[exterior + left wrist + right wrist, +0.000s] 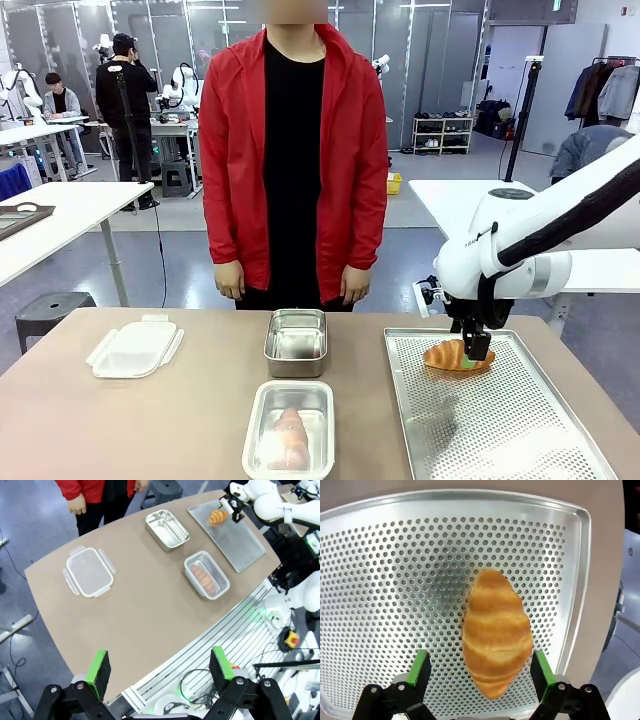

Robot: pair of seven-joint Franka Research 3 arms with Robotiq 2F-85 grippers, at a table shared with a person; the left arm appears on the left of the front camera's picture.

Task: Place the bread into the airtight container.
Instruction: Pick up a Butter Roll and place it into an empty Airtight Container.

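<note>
Front view across table toward person, left wrist high overhead, right wrist close over shared tray.

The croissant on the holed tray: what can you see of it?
The croissant is golden brown and glossy, with curved baked bands and tapered ends. It lies flat on the perforated metal tray, near one rim. The right gripper is open, its green pads either side of the pastry's nearer end; only the tray clearly touches it.
</note>
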